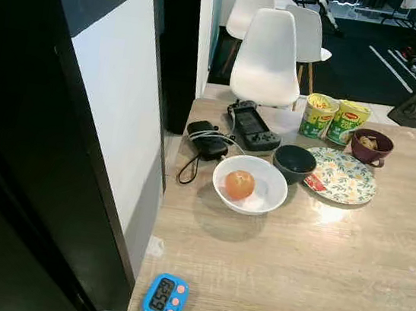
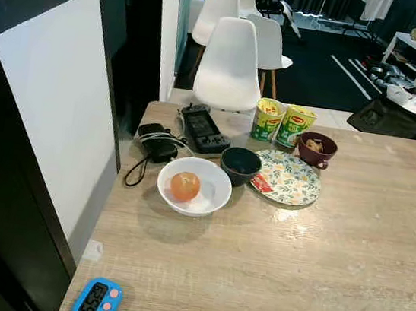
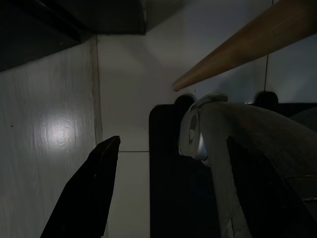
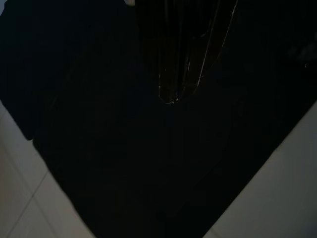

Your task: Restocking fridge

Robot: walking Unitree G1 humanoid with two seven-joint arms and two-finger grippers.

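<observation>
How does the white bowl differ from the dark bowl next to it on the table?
The white bowl is larger and wider than the dark bowl. The white bowl holds an orange-red round fruit; the dark bowl looks empty. The white bowl sits nearer the camera, the dark bowl beside the floral plate. Both stand upright on the wooden table.

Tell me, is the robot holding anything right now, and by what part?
Nothing. The left gripper hangs open over the floor; the orange sits untouched in its white bowl.
</observation>
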